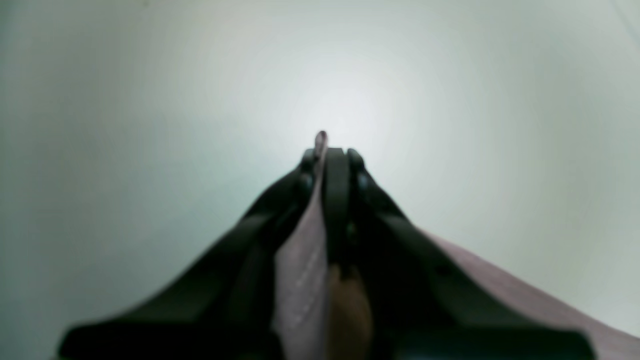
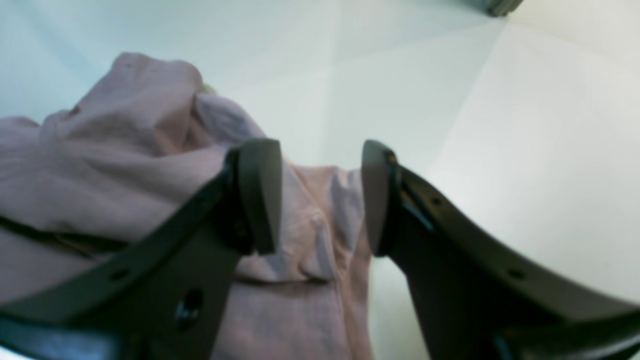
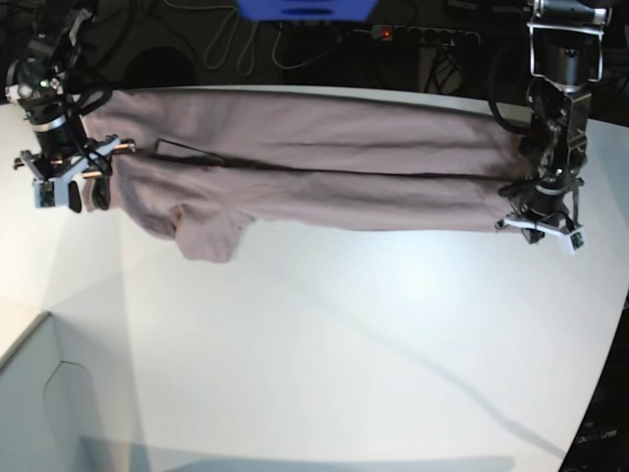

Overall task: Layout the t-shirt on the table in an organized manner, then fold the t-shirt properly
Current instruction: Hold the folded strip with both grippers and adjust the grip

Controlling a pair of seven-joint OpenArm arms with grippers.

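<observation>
The mauve t-shirt [image 3: 314, 162] lies stretched in a long band across the far side of the white table [image 3: 344, 344], with a sleeve hanging toward me at its left end. In the base view my left gripper [image 3: 539, 224] sits at the shirt's right end. The left wrist view shows this gripper [image 1: 330, 150] shut on a fold of the t-shirt [image 1: 300, 280] down at the table [image 1: 150, 100] top. My right gripper [image 3: 74, 192] is at the shirt's left end. Its fingers [image 2: 260, 195] stand apart, open [image 2: 317, 200], over bunched t-shirt cloth [image 2: 125, 150].
A pale box-like corner piece [image 3: 39, 393] stands at the lower left of the base view. Cables and a power strip [image 3: 423, 34] run behind the table. The table's curved edge [image 3: 601, 374] falls away at the right.
</observation>
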